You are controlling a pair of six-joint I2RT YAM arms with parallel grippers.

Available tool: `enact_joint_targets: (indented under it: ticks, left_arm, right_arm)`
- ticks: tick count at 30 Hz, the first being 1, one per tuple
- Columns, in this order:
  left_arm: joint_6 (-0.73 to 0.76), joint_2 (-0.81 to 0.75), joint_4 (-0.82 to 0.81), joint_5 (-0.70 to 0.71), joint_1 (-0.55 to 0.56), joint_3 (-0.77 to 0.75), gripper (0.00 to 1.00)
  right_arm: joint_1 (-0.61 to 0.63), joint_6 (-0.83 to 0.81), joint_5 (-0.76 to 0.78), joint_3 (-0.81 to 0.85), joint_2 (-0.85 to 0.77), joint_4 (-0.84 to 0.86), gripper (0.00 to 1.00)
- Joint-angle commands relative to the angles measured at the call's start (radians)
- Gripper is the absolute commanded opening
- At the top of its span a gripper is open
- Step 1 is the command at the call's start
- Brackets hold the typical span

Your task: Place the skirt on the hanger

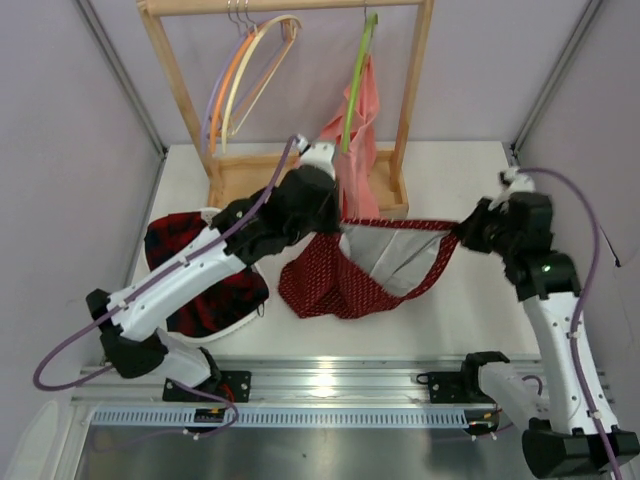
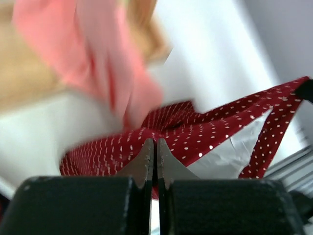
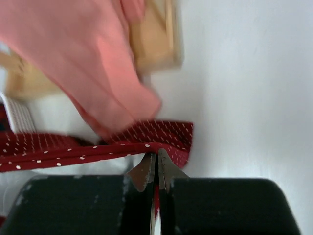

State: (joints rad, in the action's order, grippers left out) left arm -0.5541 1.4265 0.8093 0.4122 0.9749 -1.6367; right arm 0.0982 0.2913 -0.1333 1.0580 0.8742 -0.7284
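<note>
The dark-red polka-dot skirt (image 1: 335,280) hangs between my two grippers, its waistband stretched taut and open above the table, with the pale lining (image 1: 395,258) showing inside. My left gripper (image 1: 340,226) is shut on the waistband's left end; in the left wrist view the gripper (image 2: 152,143) pinches the skirt (image 2: 205,129). My right gripper (image 1: 461,234) is shut on the right end; in the right wrist view the gripper (image 3: 156,156) clamps the skirt (image 3: 73,149). The cream hanger (image 1: 280,20) hangs on the wooden rack at the back left, apart from the skirt.
The wooden rack (image 1: 185,95) stands at the back. Orange (image 1: 235,70) and lilac (image 1: 214,95) hangers hang beside the cream one. A lime-green hanger (image 1: 355,80) carries a salmon-pink cloth (image 1: 368,120) just behind the skirt. A red-black plaid garment (image 1: 185,245) lies under my left arm.
</note>
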Motion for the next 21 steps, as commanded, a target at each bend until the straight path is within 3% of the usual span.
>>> enact_joint_targets:
  ticks: [1,2,4,5,6,8,10,13,18,21]
  left_arm:
    - [0.175,0.052,0.033,0.056,-0.015,-0.309,0.0]
    - [0.222,0.148,0.075,0.037,-0.016,-0.548,0.0]
    - [0.264,0.266,0.126,-0.007,-0.016,-0.741,0.0]
    - [0.284,0.373,0.14,-0.051,-0.016,-0.992,0.0]
    - [0.29,0.406,0.119,-0.07,-0.016,-1.038,0.0]
    - [0.299,0.408,0.012,-0.088,-0.015,-1.007,0.0]
    - [0.315,0.319,-0.247,-0.113,-0.016,-0.773,0.0]
    - [0.393,0.276,-0.499,-0.072,-0.018,-0.658,0.0]
    - [0.457,0.39,-0.535,-0.069,-0.041,-0.802,0.0]
    - [0.477,0.393,-0.516,-0.073,-0.042,-0.735,0.0]
  right_arm:
    - [-0.153,-0.112,-0.045,0.259,0.083,0.044,0.0]
    - [-0.172,-0.133,-0.048,0.322,0.116,0.043,0.0]
    - [-0.184,-0.156,0.007,0.534,0.235,0.017,0.0]
    - [-0.198,-0.156,0.015,0.603,0.27,0.011,0.0]
    - [-0.213,-0.15,-0.017,0.669,0.301,0.011,0.0]
    - [-0.261,-0.146,-0.086,0.798,0.356,0.043,0.0]
    - [-0.279,-0.15,-0.138,0.797,0.353,0.145,0.0]
    - [-0.288,-0.193,-0.14,0.764,0.347,0.204,0.0]
    - [-0.308,-0.239,-0.048,0.673,0.315,0.219,0.0]
    - [-0.318,-0.248,-0.019,0.579,0.261,0.233,0.0]
